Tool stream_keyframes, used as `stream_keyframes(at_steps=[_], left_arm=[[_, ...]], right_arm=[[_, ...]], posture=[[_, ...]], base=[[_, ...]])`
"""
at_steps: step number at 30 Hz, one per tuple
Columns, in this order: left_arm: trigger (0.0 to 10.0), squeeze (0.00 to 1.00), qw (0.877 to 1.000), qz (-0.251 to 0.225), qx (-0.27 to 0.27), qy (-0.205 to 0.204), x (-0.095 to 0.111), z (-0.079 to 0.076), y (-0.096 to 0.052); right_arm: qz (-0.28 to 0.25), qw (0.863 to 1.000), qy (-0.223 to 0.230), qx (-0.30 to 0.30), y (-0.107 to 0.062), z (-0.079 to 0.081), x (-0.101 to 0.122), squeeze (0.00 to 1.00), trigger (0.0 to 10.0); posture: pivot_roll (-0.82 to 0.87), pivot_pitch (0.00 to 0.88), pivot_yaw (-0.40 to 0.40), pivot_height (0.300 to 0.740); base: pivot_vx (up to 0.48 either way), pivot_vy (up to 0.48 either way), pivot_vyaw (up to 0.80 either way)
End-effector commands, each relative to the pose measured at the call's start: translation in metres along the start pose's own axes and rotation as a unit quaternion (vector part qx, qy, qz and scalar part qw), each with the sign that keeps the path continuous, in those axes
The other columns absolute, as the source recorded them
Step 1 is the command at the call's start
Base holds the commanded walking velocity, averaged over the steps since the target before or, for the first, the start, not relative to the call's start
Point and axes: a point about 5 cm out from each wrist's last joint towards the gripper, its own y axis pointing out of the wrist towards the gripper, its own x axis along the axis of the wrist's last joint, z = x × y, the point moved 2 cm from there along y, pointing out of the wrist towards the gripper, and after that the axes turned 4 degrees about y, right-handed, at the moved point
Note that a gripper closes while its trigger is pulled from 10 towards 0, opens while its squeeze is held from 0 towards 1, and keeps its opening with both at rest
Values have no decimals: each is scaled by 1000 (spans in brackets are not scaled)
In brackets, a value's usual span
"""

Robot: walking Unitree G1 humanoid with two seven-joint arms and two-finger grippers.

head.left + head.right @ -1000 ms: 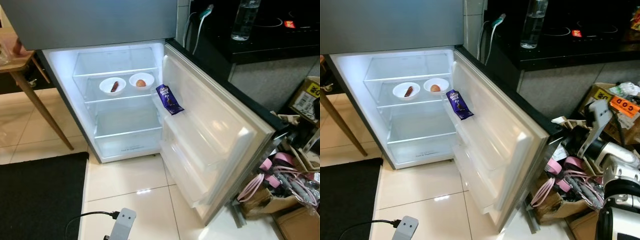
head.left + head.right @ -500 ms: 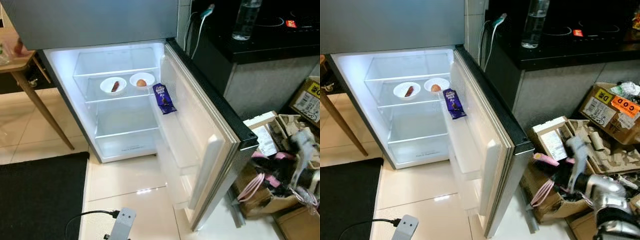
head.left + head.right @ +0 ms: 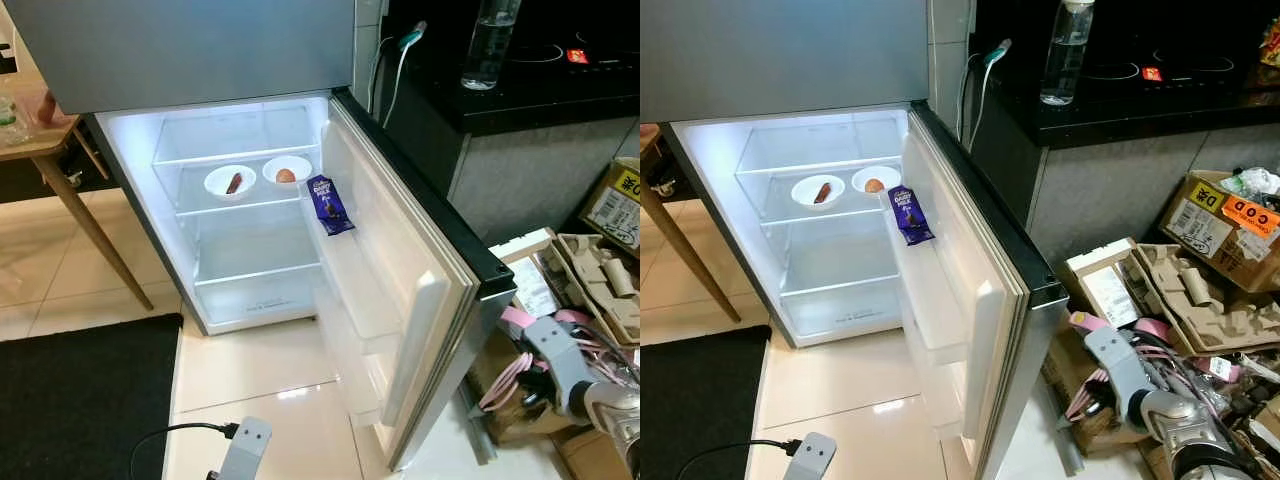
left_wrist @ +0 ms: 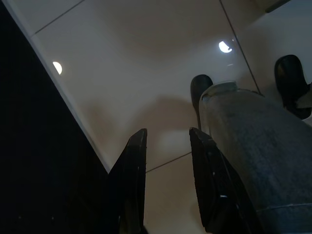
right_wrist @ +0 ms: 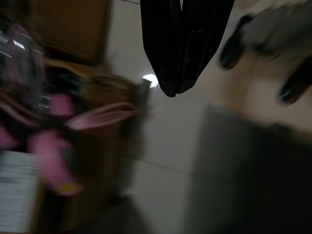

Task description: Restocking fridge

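Grey fridge body (image 3: 200, 50): lower compartment lit and open.
Door: white-lined, dark-edged fridge door (image 3: 980, 300) now stands about halfway shut; a second ago it was swung wide, so a closing swing has begun and then held between the last two frames.
Stock: purple chocolate bar wrapper (image 3: 329, 204) sits upright in the upper door rack; two small white bowls (image 3: 229, 182) on the glass shelf, one with a brownish sausage-like piece, the other with an orange-brown round item. Both bowls unmoved; the bar has swung along with the door.
Right arm: silver right forearm (image 3: 1140, 385) low beside the cardboard boxes with pink straps (image 3: 1110, 330), apart from the door; it was raised by the door edge earlier.
Right gripper (image 5: 179, 90): black fingers pressed together, empty; view blurred.
Left gripper (image 4: 165, 146): hangs idle over pale floor tile, fingers slightly apart, holding nothing.
Meaning: items look placed; my read is restock done, remaining step is pushing the door fully closed.
Risk: door rack load could shift if slammed.
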Motion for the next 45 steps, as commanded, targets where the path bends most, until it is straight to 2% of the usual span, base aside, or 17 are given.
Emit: stream_keyframes(at_steps=[1, 4, 8, 12, 13, 23, 30, 39, 45], left_arm=[[10000, 0, 1000, 4, 7, 5, -3, 7, -1], [10000, 0, 1000, 3, 5, 3, -3, 5, -1], [10000, 0, 1000, 3, 4, 3, -3, 4, -1], [10000, 0, 1000, 4, 3, 3, -3, 4, -1], [10000, 0, 1000, 3, 4, 3, -3, 4, -1], [10000, 0, 1000, 2, 2, 4, -2, 3, 0], [10000, 0, 1000, 3, 0, 5, -2, 1, 0], [10000, 0, 1000, 3, -2, 6, -1, 0, 0], [10000, 0, 1000, 3, -1, 7, -1, 0, 0]], right_arm=[[-23, 999, 17, -38, 3, -3, 7, 0, 10000], [-40, 994, 62, -79, 6, -2, 5, 0, 10000], [-74, 986, 136, -57, 14, 14, 8, 0, 10000], [-92, 981, 168, -37, 19, 25, 13, 0, 10000], [-107, 976, 190, -23, 23, 32, 18, 0, 10000], [-140, 966, 215, -6, 26, 37, 30, 0, 10000], [-145, 966, 213, 20, 25, 40, 31, 0, 10000], [-152, 965, 175, 122, 27, 64, 38, 0, 10000], [-151, 963, 155, 159, 28, 74, 42, 0, 10000]], posture=[[-90, 0, 5, 740], [-89, 0, 5, 740], [-92, 0, 8, 740], [-92, 0, 9, 740], [-92, 0, 10, 740], [-97, 0, 10, 740], [-104, 0, 9, 740], [-104, 0, 11, 740], [-101, 0, 10, 740]], base=[[0, 0, 0], [0, 0, 0], [0, 0, 0], [0, 0, 469], [0, 0, 769], [0, 0, 764], [0, 0, 763], [0, 0, 763], [0, 0, 763]])
